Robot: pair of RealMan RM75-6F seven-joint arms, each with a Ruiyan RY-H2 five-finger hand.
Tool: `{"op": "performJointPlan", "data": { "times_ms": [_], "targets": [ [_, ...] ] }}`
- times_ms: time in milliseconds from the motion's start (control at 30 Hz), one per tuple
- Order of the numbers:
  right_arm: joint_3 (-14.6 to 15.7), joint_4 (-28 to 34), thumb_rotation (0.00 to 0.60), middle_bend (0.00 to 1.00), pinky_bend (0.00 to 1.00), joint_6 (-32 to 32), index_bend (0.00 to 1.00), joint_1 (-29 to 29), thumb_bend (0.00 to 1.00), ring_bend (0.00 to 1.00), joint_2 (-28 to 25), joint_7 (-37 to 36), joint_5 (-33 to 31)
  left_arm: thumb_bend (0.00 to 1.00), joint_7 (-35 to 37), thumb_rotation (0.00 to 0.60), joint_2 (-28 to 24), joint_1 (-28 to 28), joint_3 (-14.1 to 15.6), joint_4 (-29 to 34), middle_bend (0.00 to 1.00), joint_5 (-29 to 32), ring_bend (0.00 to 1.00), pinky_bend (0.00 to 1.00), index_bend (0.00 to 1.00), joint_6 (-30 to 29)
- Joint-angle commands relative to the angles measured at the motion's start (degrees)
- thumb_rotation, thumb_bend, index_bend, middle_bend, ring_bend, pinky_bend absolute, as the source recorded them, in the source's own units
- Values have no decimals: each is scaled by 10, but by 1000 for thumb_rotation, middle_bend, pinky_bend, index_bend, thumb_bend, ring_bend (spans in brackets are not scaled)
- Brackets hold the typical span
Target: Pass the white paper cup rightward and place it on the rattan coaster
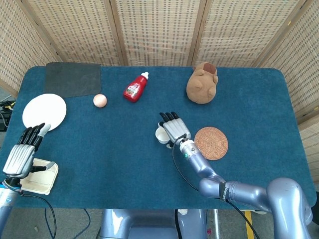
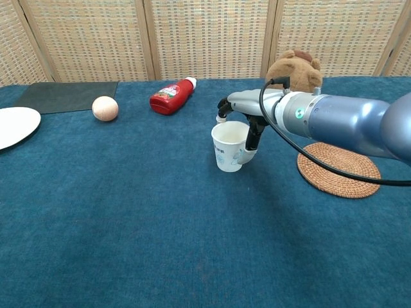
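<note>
cup left of coaster, bottle behind

Landmark: round woven rattan coaster on blue cloth-covered table. Just left of coaster: small white paper cup, upright, mouth open, partly covered by right hand lying over its coaster-side rim, fingers extended away from camera. Far left of coaster, near table edge: left hand, fingers straight, above cream rectangular tray. Beyond coaster: brown plush toy. Up-left of coaster: red squeeze bottle lying down, pale egg-like ball, white round plate, dark grey mat.
</note>
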State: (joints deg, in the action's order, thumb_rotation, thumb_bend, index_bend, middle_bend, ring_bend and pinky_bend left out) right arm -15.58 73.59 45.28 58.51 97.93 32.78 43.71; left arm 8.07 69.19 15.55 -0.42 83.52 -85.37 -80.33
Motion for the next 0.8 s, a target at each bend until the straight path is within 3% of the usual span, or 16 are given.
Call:
{"op": "performJointPlan", "data": {
  "times_ms": [33,500,800],
  "targets": [
    [2,0,600,62,0,2,377,2,14,0,0,-3,1,115,1,600,0,-1,-1,0,0,-1,0,0,0,1],
    [15,23,600,96,0,27,435,2,14,0,-15,0,0,116,5,600,0,-5,-7,-1,0,-7,0,0,0,4],
    [18,95,600,97,0,81,437,-19,15,0,-81,23,-5,116,1,600,-1,-8,-9,2,0,-13,0,0,0,2]
  ]
}}
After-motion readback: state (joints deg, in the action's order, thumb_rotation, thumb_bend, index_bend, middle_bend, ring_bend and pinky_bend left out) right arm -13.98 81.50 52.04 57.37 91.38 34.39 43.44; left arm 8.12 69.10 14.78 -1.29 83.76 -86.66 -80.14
